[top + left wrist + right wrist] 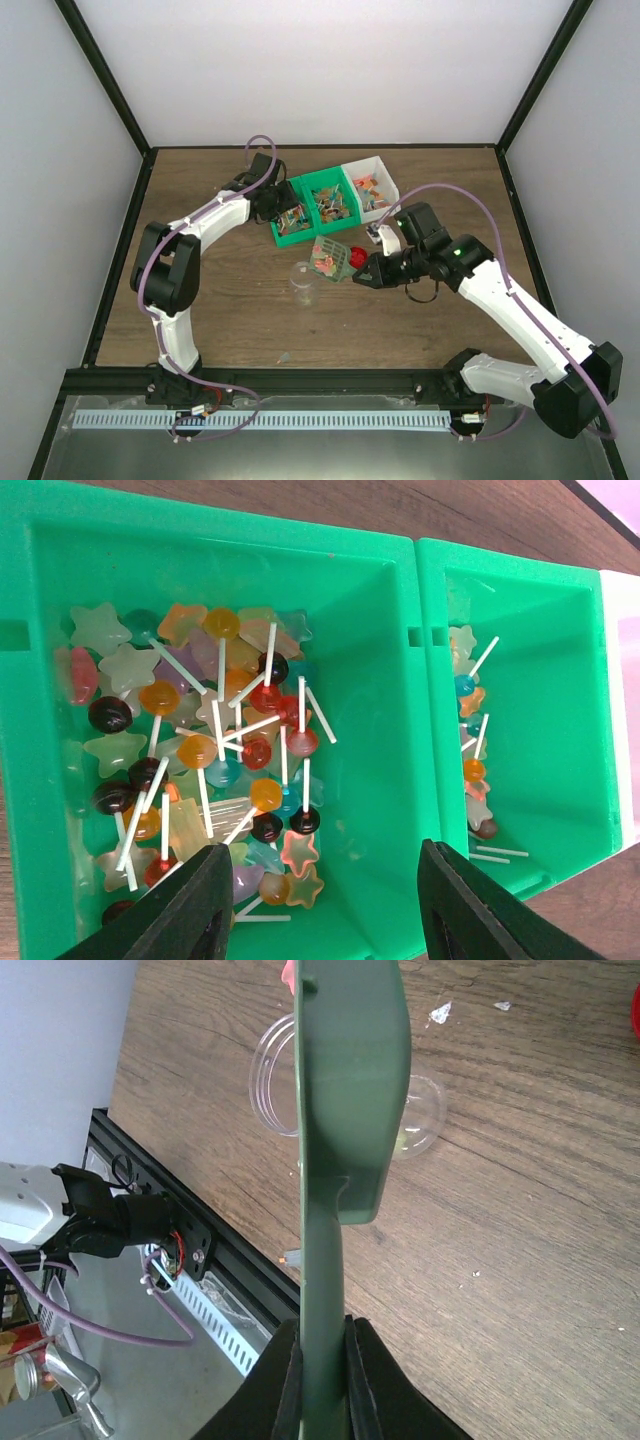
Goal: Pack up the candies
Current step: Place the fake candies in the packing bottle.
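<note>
My right pincer [358, 268] is clamped on the handle of the green slotted scoop [328, 257]. There are candies [324, 265] in its bowl, just beside the clear jar [304, 284] standing on the wooden table [220, 300]. A red lid [359, 256] lies close by. My left pincer [277, 206] hangs over the left green bin [288, 239], with a second green bin [325, 181] and a white bin [372, 163] alongside.
</note>
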Robot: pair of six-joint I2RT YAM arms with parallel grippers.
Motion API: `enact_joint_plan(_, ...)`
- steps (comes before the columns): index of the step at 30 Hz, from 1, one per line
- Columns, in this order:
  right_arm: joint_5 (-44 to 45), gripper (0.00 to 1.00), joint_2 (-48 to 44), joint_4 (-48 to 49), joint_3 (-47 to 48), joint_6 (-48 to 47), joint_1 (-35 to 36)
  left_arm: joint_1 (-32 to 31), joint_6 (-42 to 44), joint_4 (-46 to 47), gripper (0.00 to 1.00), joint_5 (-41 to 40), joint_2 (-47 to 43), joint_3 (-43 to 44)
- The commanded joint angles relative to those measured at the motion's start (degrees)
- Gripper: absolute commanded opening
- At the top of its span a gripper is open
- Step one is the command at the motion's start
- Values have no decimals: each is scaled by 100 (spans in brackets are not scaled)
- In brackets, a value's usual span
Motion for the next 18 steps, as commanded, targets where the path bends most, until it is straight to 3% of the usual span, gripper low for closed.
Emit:
enact_joint_plan(1, 112, 1, 19, -66, 279, -106, 119, 46, 11, 75, 52, 44, -170, -5)
enact_joint_plan(18, 700, 1, 217, -298, 574, -24, 507, 71, 18, 83, 52, 52, -162, -41)
